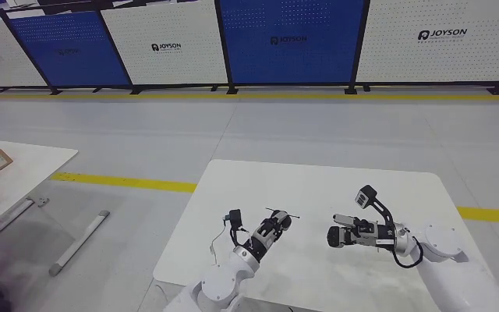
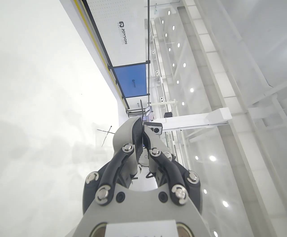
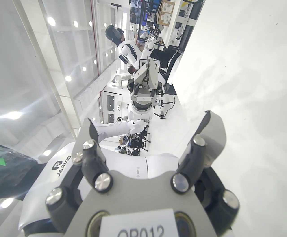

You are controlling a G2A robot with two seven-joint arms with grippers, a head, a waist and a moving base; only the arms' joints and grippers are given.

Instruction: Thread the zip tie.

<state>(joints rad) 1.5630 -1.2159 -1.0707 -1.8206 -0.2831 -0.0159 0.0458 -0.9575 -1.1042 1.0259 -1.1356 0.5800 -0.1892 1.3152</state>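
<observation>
Now, left claw [image 2: 142, 123] tight on thin black zip tie [image 2: 142, 109]; right claw [image 3: 149, 122] wide over white table [image 1: 327, 183].

Thin black zip tie [image 2: 142, 110] pinched in left claw [image 2: 142, 126]

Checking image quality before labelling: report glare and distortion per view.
Top view: even light, no glare on the table. Left wrist view: bright backdrop, zip tie in the shut left pincer silhouetted; straight lines bow. Right wrist view: ceiling lamps flare; table nearly white.

light: bright, ceiling lamps [image 2: 212, 158] | glare: table [image 2: 44, 67] washed out | wrist edges: warped
</observation>
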